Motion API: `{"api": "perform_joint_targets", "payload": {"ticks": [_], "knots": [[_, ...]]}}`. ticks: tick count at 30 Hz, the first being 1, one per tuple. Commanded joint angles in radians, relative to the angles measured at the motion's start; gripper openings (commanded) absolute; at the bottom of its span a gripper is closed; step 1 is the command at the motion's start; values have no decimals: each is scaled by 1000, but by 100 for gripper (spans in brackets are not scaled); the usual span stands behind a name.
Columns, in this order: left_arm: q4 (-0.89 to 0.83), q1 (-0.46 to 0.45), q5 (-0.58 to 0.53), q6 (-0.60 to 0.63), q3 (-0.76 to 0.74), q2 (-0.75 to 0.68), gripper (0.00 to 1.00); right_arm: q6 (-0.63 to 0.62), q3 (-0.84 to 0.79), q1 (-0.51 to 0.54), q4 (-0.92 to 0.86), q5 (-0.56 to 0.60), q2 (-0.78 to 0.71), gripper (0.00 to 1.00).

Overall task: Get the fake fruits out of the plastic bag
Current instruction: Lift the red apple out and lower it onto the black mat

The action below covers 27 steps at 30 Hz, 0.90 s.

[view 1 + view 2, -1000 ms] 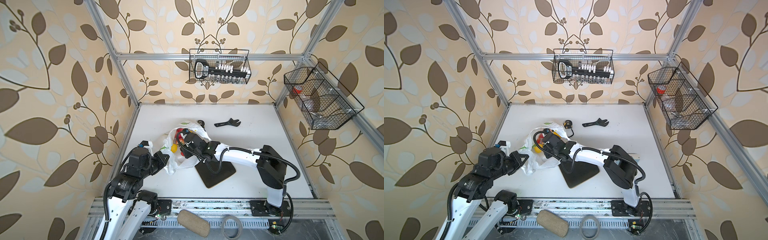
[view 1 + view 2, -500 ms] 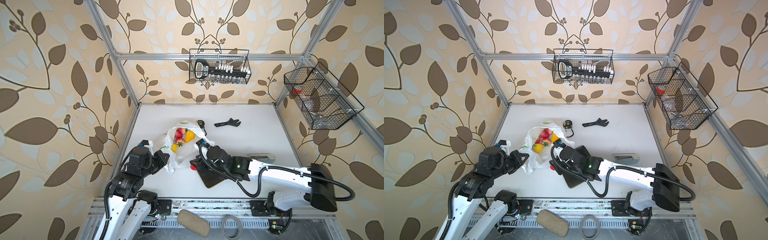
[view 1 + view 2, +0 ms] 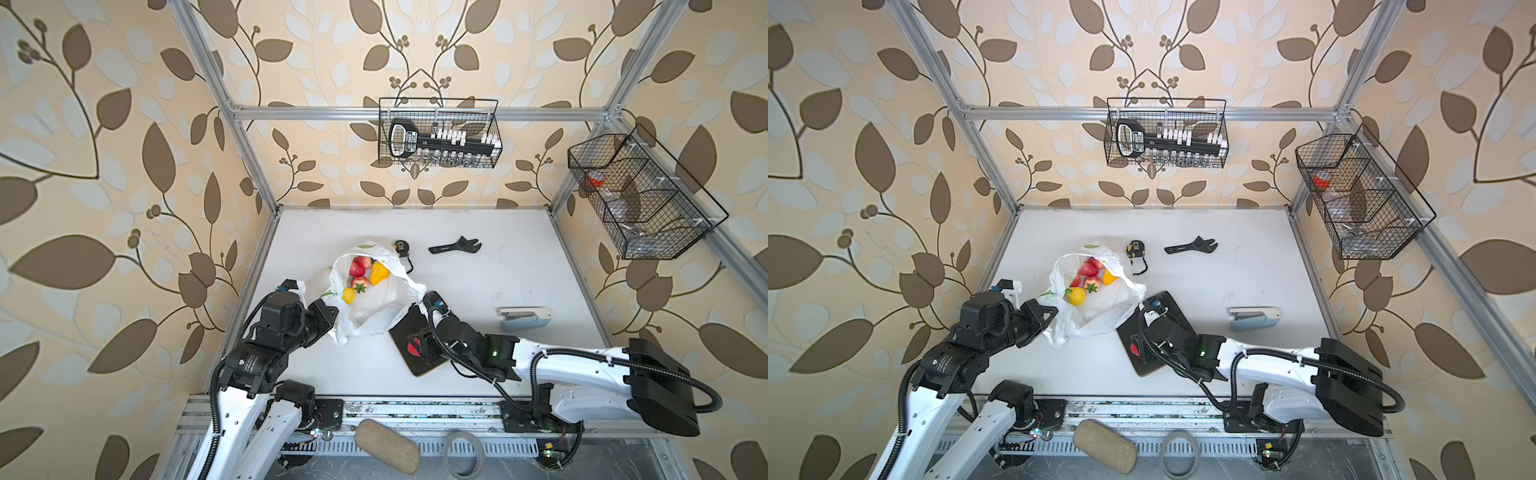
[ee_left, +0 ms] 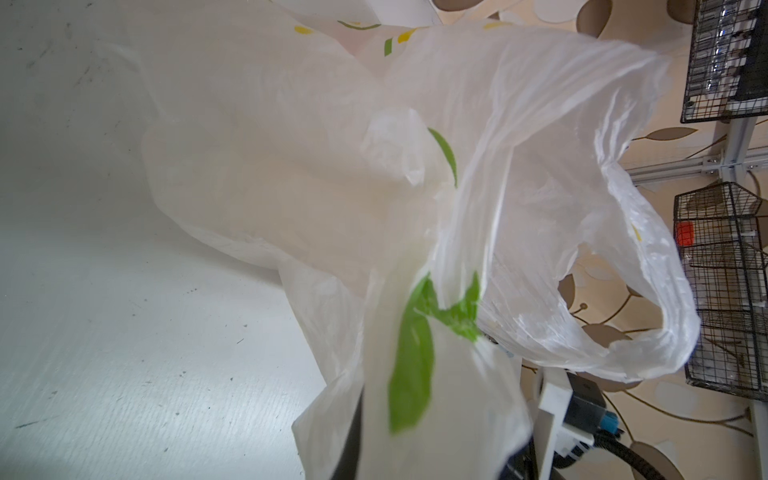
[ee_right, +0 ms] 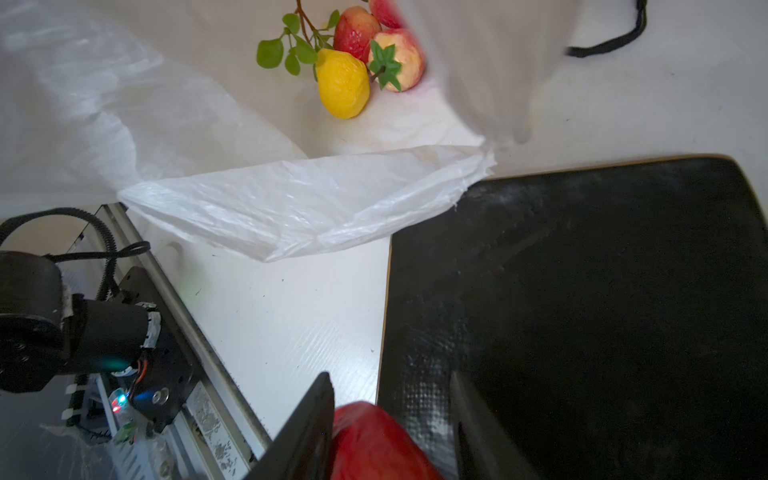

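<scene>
While in one bag (image 3: 376,313), five fruits (image 3: 360,284); one fruit (image 5: 374,444) between right fingers (image 5: 307,424).

Black wrench (image 3: 455,246) near tape measure (image 3: 401,246); grey stapler (image 3: 525,318) well apart, right of black tray (image 3: 409,324).

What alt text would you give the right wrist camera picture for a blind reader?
A red fruit sits between the two dark fingers of the right gripper at the edge of a black tray. Beyond lies a crumpled white plastic bag, with a yellow lemon and red strawberries in its open mouth.
</scene>
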Motion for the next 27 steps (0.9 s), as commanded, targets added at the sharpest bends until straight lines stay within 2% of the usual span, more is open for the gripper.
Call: {"api": "perform_joint_targets", "payload": {"ticks": [1,14,21,27], "knots": [[16,-6,-11,5,22,3,0,65,-31,-17,123,13,55,45],[4,-6,-11,9,34,-5,0,100,-63,-54,252,-32,227,47],[-8,-6,-15,12,40,-8,0,119,-83,-55,252,-18,232,59],[-10,-7,-15,12,46,-7,0,120,-100,-54,216,7,163,67]]}}
